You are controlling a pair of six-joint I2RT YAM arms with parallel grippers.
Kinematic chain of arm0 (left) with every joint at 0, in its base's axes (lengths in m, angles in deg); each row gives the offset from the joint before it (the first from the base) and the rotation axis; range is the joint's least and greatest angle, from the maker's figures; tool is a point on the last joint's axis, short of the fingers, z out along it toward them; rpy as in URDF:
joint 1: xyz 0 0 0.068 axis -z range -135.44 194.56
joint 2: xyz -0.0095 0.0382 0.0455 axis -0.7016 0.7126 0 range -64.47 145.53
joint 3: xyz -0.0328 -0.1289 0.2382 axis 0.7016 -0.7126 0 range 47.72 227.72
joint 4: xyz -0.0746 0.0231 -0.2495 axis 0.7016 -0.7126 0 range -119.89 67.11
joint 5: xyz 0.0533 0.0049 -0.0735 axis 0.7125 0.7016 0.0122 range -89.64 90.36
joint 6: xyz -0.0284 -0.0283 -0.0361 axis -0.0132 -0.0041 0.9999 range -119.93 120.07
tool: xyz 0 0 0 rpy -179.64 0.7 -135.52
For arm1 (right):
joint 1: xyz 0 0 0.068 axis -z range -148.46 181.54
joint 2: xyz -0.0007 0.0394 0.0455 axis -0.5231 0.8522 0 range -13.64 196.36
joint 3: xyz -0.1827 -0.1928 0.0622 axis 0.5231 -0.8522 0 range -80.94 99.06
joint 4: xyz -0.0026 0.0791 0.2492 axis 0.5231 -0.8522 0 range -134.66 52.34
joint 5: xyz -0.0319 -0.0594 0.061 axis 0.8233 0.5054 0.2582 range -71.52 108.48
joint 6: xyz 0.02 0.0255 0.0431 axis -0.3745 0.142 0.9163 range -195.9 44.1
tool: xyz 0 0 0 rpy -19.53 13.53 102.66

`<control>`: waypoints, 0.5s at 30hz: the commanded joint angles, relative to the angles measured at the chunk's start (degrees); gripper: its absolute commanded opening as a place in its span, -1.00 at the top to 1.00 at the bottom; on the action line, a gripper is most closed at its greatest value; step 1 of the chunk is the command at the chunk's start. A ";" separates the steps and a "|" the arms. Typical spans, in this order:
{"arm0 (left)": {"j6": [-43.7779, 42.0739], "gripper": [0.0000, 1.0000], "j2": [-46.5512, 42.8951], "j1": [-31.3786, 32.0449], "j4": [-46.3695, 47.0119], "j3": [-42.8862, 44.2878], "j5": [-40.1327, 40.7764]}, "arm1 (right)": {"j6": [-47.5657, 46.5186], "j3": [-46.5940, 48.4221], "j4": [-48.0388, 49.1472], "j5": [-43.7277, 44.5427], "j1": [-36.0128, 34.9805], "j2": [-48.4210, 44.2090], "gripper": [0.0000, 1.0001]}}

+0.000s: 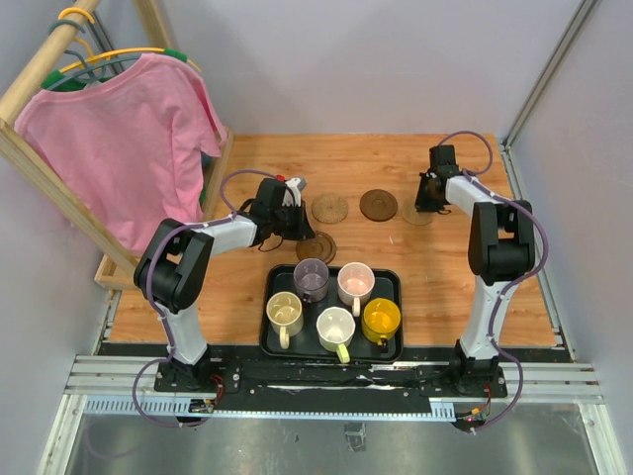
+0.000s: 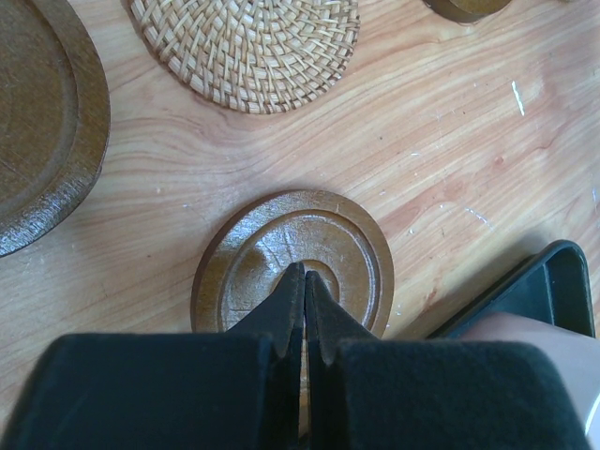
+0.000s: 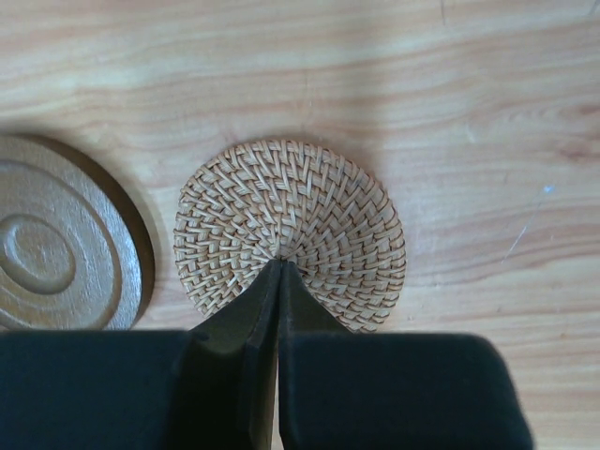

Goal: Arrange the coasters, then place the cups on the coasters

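A robotics lab cell: plain grey walls (image 1: 396, 59) beyond the right gripper (image 1: 423, 205), aluminium mounting rail (image 1: 119, 376) behind it.

Both arms are extended beyond the black tray (image 1: 381, 270). The left gripper (image 2: 305, 277) is positioned just past the tray's far left corner, jaws pressed together, tips angled downward. The right gripper (image 3: 280, 266) is positioned well beyond the tray's far right corner, likewise closed and lowered.

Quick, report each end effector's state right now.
Left end effector: shut, empty, tips over brown coaster.
Right end effector: shut, empty, tips over woven coaster.
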 commanded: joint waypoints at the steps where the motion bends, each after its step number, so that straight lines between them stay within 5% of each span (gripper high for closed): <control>1: -0.24 0.99 -0.11 0.16 -0.12 1.11 -0.66 | -0.22 2.36 -4.23 1.81 1.20 4.23 0.97; 15: -1.30 0.99 -0.77 0.59 0.91 2.09 -1.57 | -4.66 -1.54 3.22 -1.09 1.13 -9.61 0.65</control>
